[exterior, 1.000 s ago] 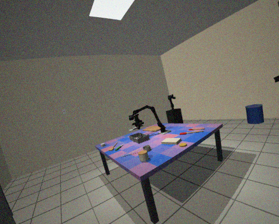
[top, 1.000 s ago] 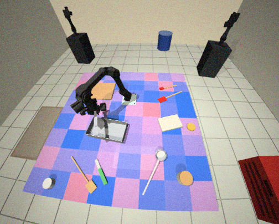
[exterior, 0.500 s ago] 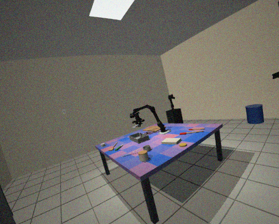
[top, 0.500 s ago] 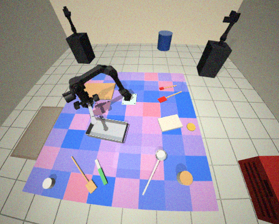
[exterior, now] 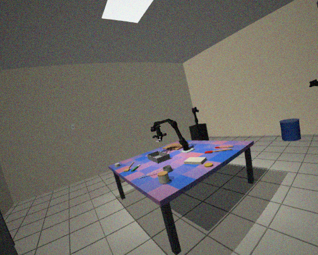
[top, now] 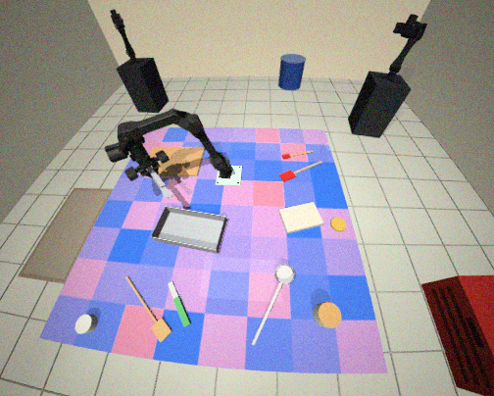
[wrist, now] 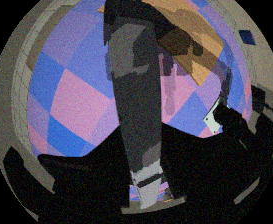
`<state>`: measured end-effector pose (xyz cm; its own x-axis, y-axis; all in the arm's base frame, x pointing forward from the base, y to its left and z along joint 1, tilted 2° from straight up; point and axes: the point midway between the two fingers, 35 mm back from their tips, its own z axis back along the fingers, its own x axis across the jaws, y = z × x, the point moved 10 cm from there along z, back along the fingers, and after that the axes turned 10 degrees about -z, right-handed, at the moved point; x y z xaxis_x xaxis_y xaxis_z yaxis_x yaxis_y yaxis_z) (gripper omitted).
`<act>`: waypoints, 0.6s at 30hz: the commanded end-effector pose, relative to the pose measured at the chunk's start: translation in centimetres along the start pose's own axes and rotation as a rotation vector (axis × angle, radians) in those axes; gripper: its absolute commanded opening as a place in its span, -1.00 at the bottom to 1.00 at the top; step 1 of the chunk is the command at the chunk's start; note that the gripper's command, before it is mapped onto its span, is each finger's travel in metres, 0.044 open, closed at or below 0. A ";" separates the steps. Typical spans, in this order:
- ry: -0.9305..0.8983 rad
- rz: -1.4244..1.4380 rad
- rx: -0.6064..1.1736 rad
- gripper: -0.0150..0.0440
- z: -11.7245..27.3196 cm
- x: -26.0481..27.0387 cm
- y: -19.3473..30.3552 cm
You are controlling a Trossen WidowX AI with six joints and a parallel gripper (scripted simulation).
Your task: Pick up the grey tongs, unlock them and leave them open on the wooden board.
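One pair of grey tongs [top: 160, 183] [exterior: 159, 139] [wrist: 138, 105], held aloft, pinched in the jaws [top: 147, 167] [exterior: 159, 136] (pale at one end)

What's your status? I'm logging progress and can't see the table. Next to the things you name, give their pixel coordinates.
Gripper [top: 152, 169] [exterior: 159, 136] shut on tongs [top: 161, 184] [wrist: 137, 100]. Tongs raised, off the board [top: 194, 164]. Nothing visibly blocking.

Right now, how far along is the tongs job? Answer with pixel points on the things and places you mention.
Done: the grey tongs [top: 160, 184] [wrist: 137, 100] are off the roasting tin [top: 189, 246] [exterior: 158, 160]. In hand: the gripper [top: 147, 165] [exterior: 159, 137] holds them aloft near the wooden board [top: 193, 162] [exterior: 169, 147] [wrist: 199, 30]. Left: laying them open on it. Whether they're unlocked, I can't tell.
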<state>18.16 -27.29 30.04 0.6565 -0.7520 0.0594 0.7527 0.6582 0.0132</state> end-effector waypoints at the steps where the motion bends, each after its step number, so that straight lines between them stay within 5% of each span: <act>1: -0.009 0.034 0.004 -1.00 0.4 0.0 -0.6; 18: -0.005 0.247 -0.007 -1.00 0.4 -1.4 -7.3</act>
<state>13.23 -30.35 30.06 0.7872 -0.6140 0.0580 0.6151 0.7884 -0.0035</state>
